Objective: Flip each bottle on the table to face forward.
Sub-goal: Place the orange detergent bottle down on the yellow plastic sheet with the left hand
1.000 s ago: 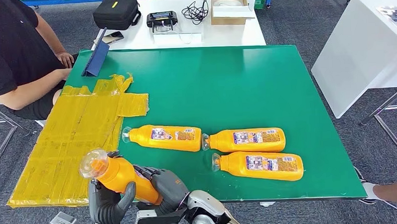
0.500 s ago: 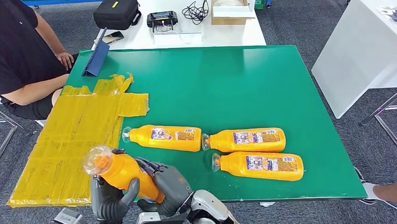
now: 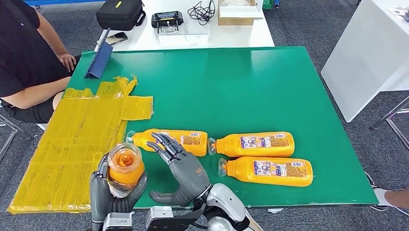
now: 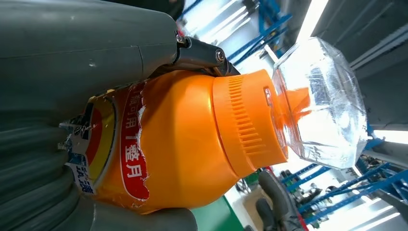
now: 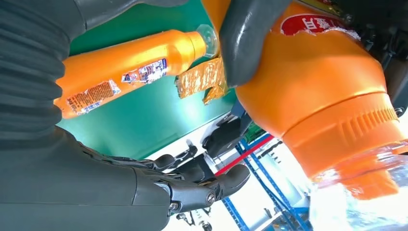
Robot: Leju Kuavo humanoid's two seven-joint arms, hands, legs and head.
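Four orange bottles are in front of me in the head view: three lie on their sides on the green surface [image 3: 252, 83], and one stands upright in my left hand [image 3: 112, 193] at the near edge. That held bottle [image 3: 124, 168] points its clear cap up toward the camera, my fingers wrapped around its body. My right hand [image 3: 181, 170] hovers just beside it, fingers spread wide and holding nothing, partly covering the leftmost lying bottle [image 3: 190, 139]. The middle bottle [image 3: 255, 143] and the nearest bottle [image 3: 268, 171] lie close together to the right, printed labels up, caps pointing left. A crumpled yellow sheet [image 3: 75, 140] covers the surface's left side, and a person in black [image 3: 15, 55] sits at the far left corner.

From the left wrist view I see what the head view hides: the held bottle's red and yellow label, torn along its edge, the ribbed orange collar and the faceted clear cap, with my thumb across the bottle's shoulder.

From the right wrist view I see the left hand's thumb pressed on the held bottle's side, the open right fingers [image 5: 207, 187] clear of it, and one lying bottle beyond on the green, its cap touching the yellow sheet.
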